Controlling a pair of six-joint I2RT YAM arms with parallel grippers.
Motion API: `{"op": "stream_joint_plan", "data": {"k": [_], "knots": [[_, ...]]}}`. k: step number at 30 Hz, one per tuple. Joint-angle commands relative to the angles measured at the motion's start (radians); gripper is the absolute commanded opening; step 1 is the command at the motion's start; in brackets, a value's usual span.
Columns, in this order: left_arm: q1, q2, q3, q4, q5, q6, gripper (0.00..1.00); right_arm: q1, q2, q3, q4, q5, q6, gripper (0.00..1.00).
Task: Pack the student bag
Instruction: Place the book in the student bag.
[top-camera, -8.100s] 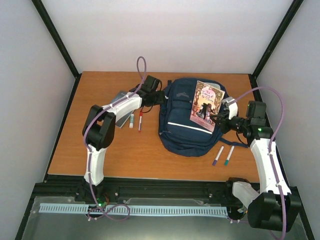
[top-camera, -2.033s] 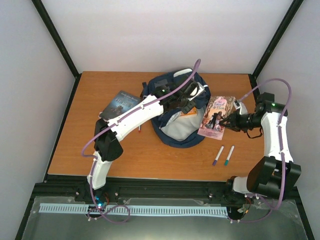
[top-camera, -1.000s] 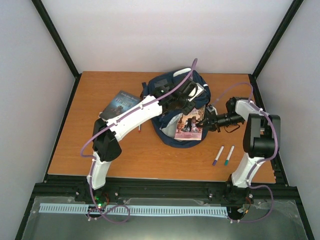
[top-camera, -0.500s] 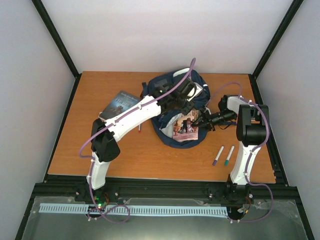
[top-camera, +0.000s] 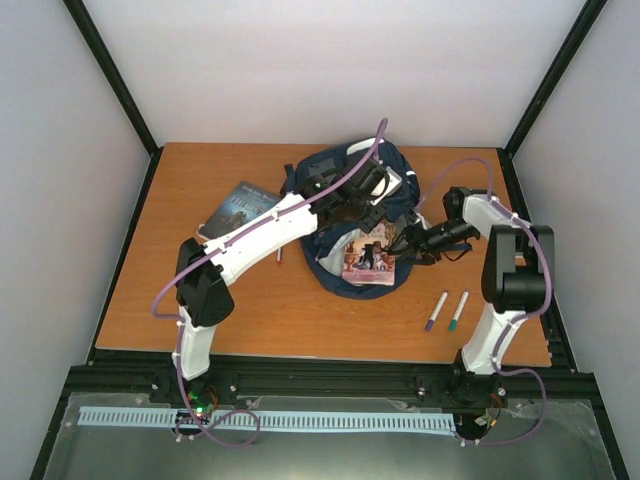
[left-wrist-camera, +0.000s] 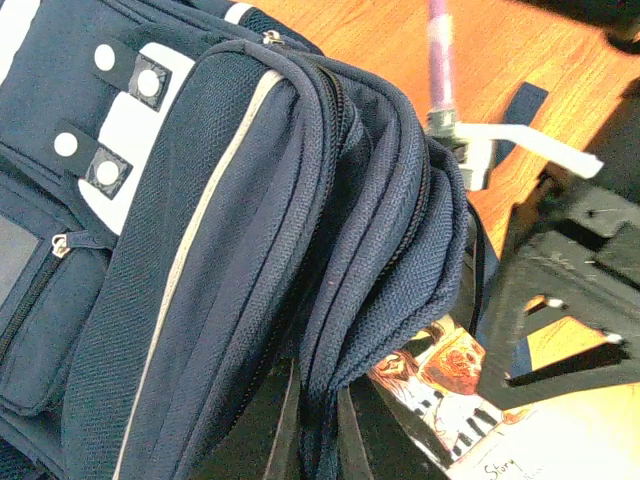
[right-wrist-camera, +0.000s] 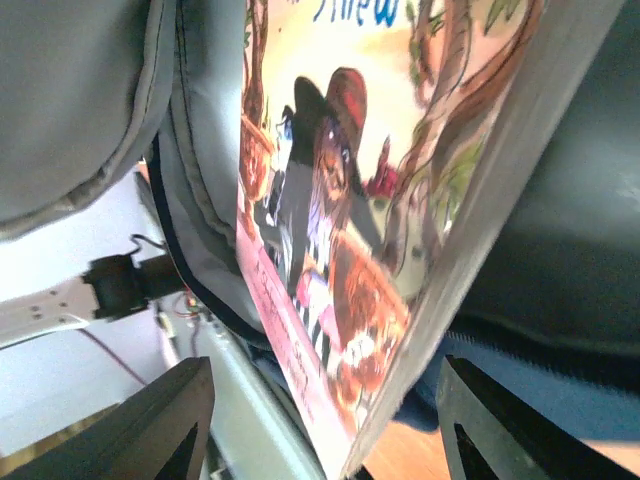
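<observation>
student bag (left-wrist-camera: 220, 260) of navy mesh with white piping gapes open

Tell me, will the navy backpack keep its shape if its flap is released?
Probably not: the student bag looks soft, its layers folding and sagging where the left gripper pinches it. The mesh weave likely grips well, so slipping seems unlikely.

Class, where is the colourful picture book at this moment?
In the top view, the picture book lies inside the open bag, towards its right side, just left of the right claw.
</observation>
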Motion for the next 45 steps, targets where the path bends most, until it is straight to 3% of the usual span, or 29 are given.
{"op": "stream_joint_plan", "data": {"k": [1, 9, 17, 27, 32, 45], "knots": [[0.004, -0.103, -0.012, 0.069, 0.0, -0.026, 0.01, 0.003, -0.136, -0.059, 0.082, 0.144, 0.048, 0.63], [0.004, -0.141, -0.067, 0.093, -0.002, -0.014, 0.01, 0.003, -0.391, -0.136, 0.152, 0.231, 0.011, 0.61], [0.028, -0.18, -0.148, 0.168, 0.029, -0.064, 0.01, 0.041, -0.727, -0.308, 0.34, 0.352, -0.262, 0.33], [0.051, -0.186, -0.183, 0.186, 0.062, -0.162, 0.01, 0.363, -0.99, -0.448, 0.387, 0.61, -0.524, 0.29], [0.051, -0.174, -0.183, 0.166, 0.038, -0.183, 0.01, 0.512, -1.026, -0.435, 0.355, 0.701, -0.619, 0.29], [0.051, -0.177, -0.175, 0.151, 0.078, -0.195, 0.01, 0.82, -0.787, -0.441, 0.518, 1.046, -0.618, 0.24]]}}
